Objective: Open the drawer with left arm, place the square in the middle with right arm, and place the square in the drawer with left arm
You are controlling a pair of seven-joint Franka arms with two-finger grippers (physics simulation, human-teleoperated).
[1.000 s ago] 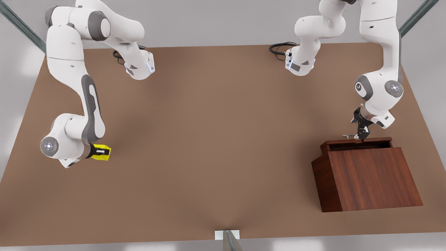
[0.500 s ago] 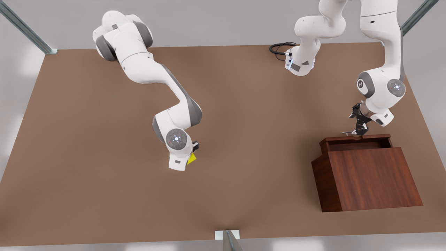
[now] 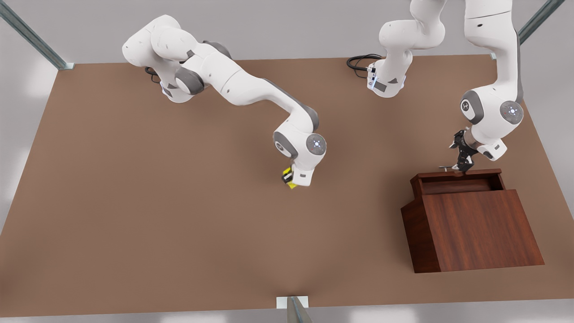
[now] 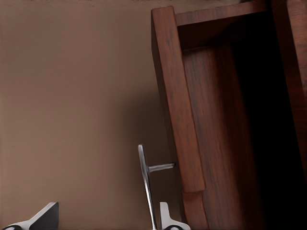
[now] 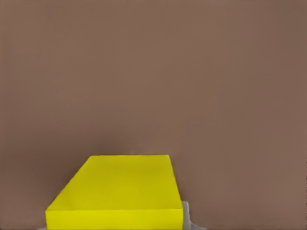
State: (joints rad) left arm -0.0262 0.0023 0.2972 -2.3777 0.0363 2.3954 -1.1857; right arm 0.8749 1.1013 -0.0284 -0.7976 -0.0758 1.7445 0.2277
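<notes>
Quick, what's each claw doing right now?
Left gripper: at the drawer handle, grip unclear.
Right gripper: shut on the yellow square.

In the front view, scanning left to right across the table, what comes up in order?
Right gripper holding the square near the table's middle → left gripper at the drawer's handle → open drawer of the wooden box.

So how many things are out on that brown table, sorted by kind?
Robot arms: 2, the right gripper shut on the yellow cube over mid-table, the left gripper by the drawer handle.
Yellow cubes: 1.
Wooden boxes: 1, its drawer pulled open.
Total: 4.
</notes>
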